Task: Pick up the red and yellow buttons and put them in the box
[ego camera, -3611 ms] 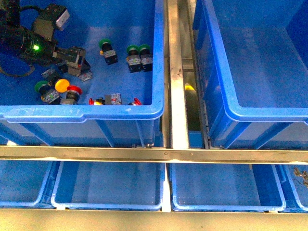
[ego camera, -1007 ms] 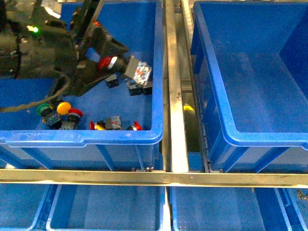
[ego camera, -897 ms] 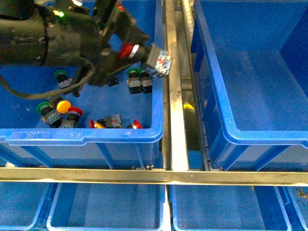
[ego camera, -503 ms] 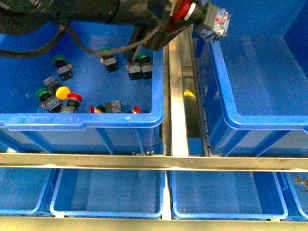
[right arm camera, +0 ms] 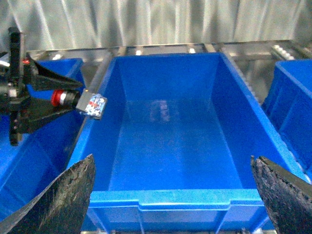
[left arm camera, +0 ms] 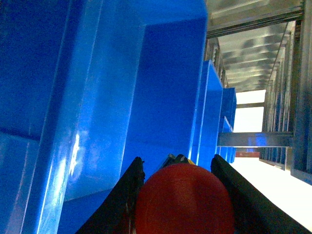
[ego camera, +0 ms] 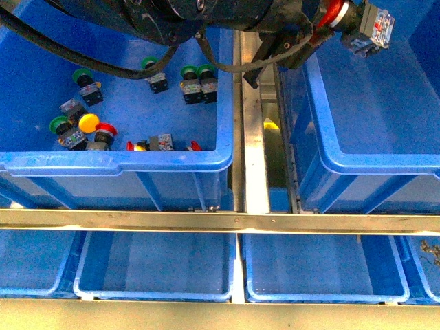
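Front view, top right: my left gripper (ego camera: 331,15), clamped on the red-capped push-button switch (ego camera: 363,22), has crossed the metal rail (ego camera: 253,137) to hang over the deep blue plastic box (ego camera: 357,165); left wrist view, bottom centre: both fingers (left arm camera: 127,195) pinch that switch; right wrist view: my right gripper (right arm camera: 171,158) gapes empty above the box; release seems next.

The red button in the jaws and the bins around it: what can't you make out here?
- Red button: left wrist view, its own red cap hides nearly all of its body.
- Left gripper: front view, partly cut off by the top edge.
- Small red and yellow pieces by the left bin's front wall: front view, too small to identify.
- Yellow thing between bin and box: front view, mostly hidden by the metal rail.
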### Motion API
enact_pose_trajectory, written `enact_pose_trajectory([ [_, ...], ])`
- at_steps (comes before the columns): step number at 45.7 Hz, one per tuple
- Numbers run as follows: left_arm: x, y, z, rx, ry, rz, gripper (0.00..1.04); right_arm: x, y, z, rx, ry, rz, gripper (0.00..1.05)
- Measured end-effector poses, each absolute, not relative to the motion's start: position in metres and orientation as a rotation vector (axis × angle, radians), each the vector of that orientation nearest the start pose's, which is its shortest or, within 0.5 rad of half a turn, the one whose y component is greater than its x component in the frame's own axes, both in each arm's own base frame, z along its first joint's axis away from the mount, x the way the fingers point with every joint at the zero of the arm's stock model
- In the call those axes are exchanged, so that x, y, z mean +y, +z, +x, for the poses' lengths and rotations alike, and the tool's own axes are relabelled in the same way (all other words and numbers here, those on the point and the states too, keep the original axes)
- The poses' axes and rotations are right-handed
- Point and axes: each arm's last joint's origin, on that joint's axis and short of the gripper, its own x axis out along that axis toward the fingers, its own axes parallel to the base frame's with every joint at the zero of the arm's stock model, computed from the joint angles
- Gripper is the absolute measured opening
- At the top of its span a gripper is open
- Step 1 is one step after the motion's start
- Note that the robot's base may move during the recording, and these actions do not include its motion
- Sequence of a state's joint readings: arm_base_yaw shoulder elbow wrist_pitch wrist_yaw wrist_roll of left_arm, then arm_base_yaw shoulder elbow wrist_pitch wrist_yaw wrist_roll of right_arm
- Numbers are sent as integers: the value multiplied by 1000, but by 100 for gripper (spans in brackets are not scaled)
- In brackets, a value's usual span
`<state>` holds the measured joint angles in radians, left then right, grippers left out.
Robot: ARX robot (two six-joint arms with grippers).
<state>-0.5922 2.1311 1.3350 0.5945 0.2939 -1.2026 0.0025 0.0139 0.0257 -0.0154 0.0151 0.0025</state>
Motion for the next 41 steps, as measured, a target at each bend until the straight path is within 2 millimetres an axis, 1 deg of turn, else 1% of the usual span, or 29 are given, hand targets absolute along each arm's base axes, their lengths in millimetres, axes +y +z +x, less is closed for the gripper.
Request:
enact_pose_trajectory([
  [1,-269,174,383,709,-645,-1084,34,-1,168,98,69,-39,-7,97],
  [2,-269,174,383,708,-644,-1084,34,-2,169,99,178,-49,-34,97],
  [3,-269,174,383,707,-642,-1084,34,-3,172,102,230,-49,-55,97],
  [4,-269,174,383,704,-640,-1084,34,-5,177,110,279,-31,-86,97],
  [5,-269,174,383,701,-640,-1085,34,-7,182,117,292,-10,-125,97],
  [7,-269,175,384,694,-640,-1086,34,-7,197,141,275,58,-212,97],
  [9,-268,173,383,699,-636,-1085,34,-3,216,176,198,203,-370,97],
  [10,-268,172,382,700,-631,-1084,34,0,221,188,172,251,-406,97],
  [11,-267,169,381,706,-625,-1083,34,5,227,208,130,325,-496,97],
  [12,-267,168,381,709,-622,-1082,34,9,229,220,114,368,-542,97],
  [13,-266,166,380,712,-616,-1081,34,14,229,237,114,424,-595,97],
  [14,-266,165,379,712,-615,-1081,34,18,228,247,113,474,-644,97],
  [15,-266,164,379,714,-613,-1080,34,25,223,261,124,538,-694,97],
  [16,-265,163,378,715,-610,-1080,34,29,219,269,133,582,-724,97],
  [17,-265,162,378,715,-609,-1081,34,31,216,272,142,601,-729,97],
  [20,-264,160,377,717,-605,-1080,34,44,202,287,169,726,-823,97],
  [22,-263,158,376,719,-602,-1080,34,52,192,291,183,811,-877,97],
  [24,-262,157,376,719,-601,-1080,34,58,187,292,168,864,-932,97],
  [32,-260,157,377,709,-603,-1085,34,64,188,299,76,911,-1072,97],
  [36,-259,158,378,705,-602,-1089,34,64,187,308,42,893,-1114,97],
  [41,-257,157,378,703,-598,-1090,34,62,185,316,45,883,-1132,97],
])
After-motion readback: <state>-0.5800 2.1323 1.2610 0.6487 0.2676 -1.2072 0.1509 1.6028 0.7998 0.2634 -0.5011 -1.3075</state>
